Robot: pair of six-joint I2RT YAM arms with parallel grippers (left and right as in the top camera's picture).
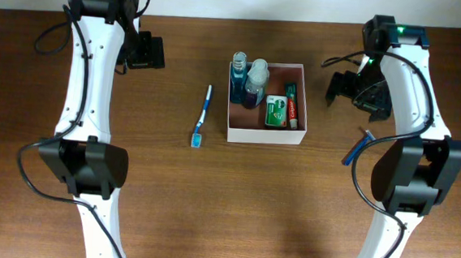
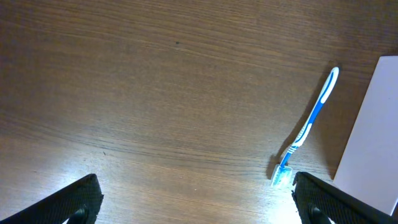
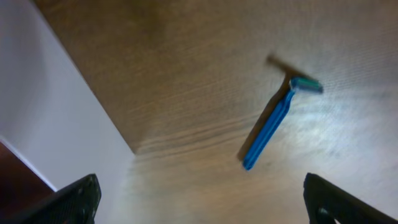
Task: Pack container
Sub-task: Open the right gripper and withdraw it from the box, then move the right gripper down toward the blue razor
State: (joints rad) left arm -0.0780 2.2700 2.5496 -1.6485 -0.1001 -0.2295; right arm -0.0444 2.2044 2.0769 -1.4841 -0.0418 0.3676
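Note:
The container (image 1: 266, 135), a white-walled square box, sits mid-table; its pinkish-brown floor holds a blue bottle (image 1: 238, 79), a clear bottle (image 1: 256, 82), a green packet (image 1: 276, 111) and a red toothpaste box (image 1: 292, 106). A blue toothbrush (image 1: 203, 117) lies on the wood left of it, a blue razor (image 1: 358, 148) to its right. My left gripper (image 1: 156, 52) hovers open, up-left of the toothbrush (image 2: 308, 127). The right gripper (image 1: 336, 86) is open between the container and the razor (image 3: 273, 124). Nothing sits between either pair of fingers.
The brown wooden table (image 1: 169, 198) runs to the pale back wall. The container's white wall shows at the right edge of the left wrist view (image 2: 370, 143) and at the left of the right wrist view (image 3: 56, 124).

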